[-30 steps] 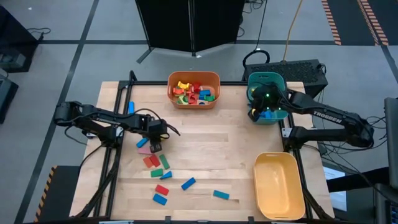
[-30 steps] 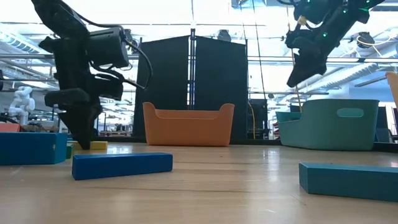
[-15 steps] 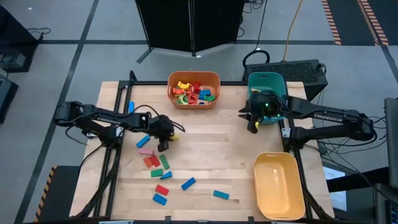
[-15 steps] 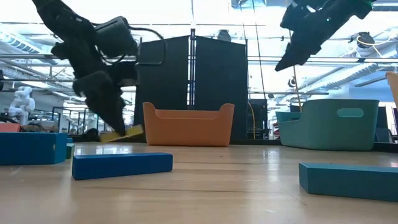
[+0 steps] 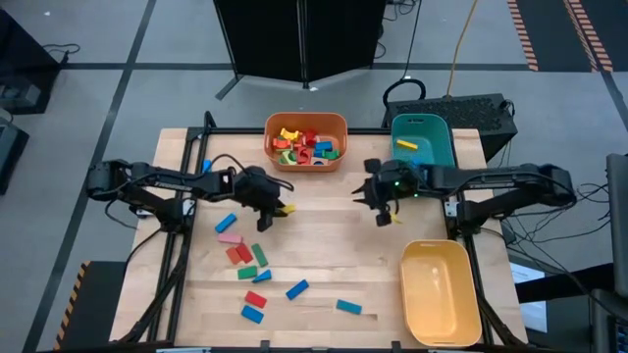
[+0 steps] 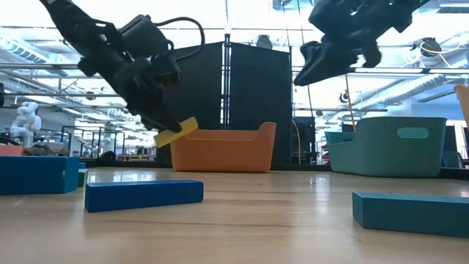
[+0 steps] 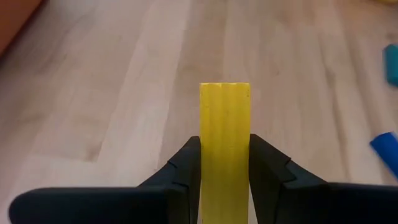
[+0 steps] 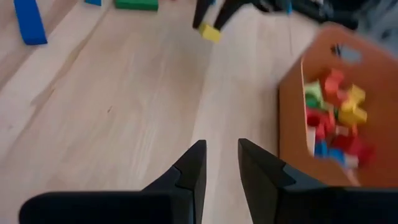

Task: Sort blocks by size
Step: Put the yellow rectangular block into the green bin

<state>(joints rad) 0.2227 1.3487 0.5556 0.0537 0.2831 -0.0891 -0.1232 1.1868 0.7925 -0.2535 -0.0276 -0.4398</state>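
I see my left gripper [image 5: 273, 210] with its jaws clamped on a yellow block [image 7: 224, 143], lifted clear of the pale wooden tabletop [image 5: 334, 245], just short of the orange bin [image 5: 306, 140] of mixed blocks. My right gripper [image 5: 383, 206] hangs above mid-table, jaws slightly apart on nothing. Loose blocks [image 5: 250, 265] lie scattered on the near-left boards. The teal bin [image 5: 422, 137] and yellow bin [image 5: 440, 292] sit at the right edge. Beyond is grey floor and a black panel [image 6: 227, 103].
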